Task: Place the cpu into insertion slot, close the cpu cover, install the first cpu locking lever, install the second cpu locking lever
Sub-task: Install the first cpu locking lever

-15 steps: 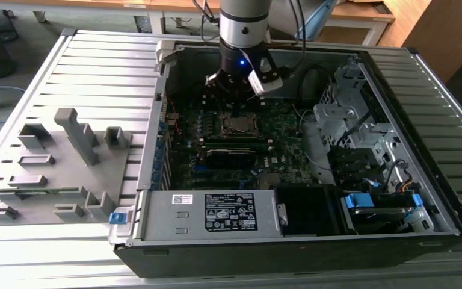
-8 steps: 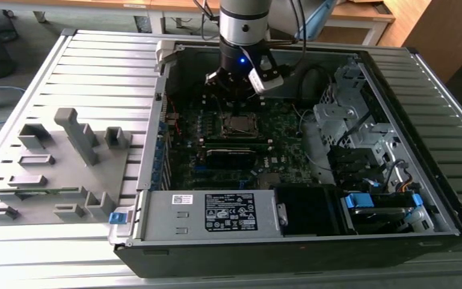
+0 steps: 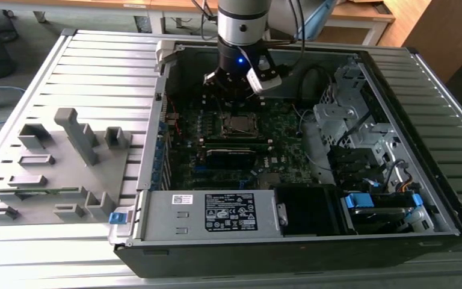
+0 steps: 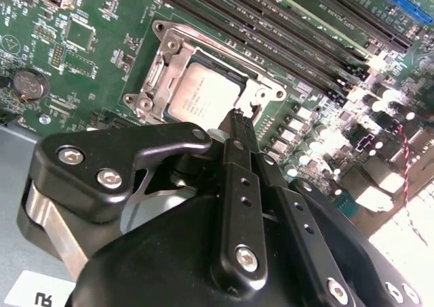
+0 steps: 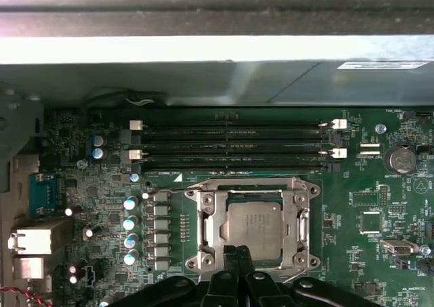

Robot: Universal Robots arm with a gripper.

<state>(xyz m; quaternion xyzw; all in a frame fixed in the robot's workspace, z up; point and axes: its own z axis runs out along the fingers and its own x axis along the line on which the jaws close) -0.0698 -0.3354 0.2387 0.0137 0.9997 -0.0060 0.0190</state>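
Note:
The cpu (image 5: 254,229) (image 4: 205,97) lies flat in the insertion slot (image 3: 239,124) on the green motherboard, its silver top showing. The cpu cover (image 5: 209,220) (image 4: 171,68) is down around it, and the chip shows through its window. A thin wire lever (image 5: 237,179) runs along one side of the socket. My gripper (image 4: 237,117) (image 5: 237,253) (image 3: 235,90) hangs just over the socket's edge, its two black fingers pressed together and shut, with nothing visible between them. Whether the tips touch the socket frame I cannot tell.
Long black memory slots (image 5: 230,144) run beside the socket. In the exterior view, the open case holds a power supply (image 3: 207,212) at the front, drive bays and cables (image 3: 351,120) on the right. A grey fixture plate (image 3: 55,168) lies outside on the left.

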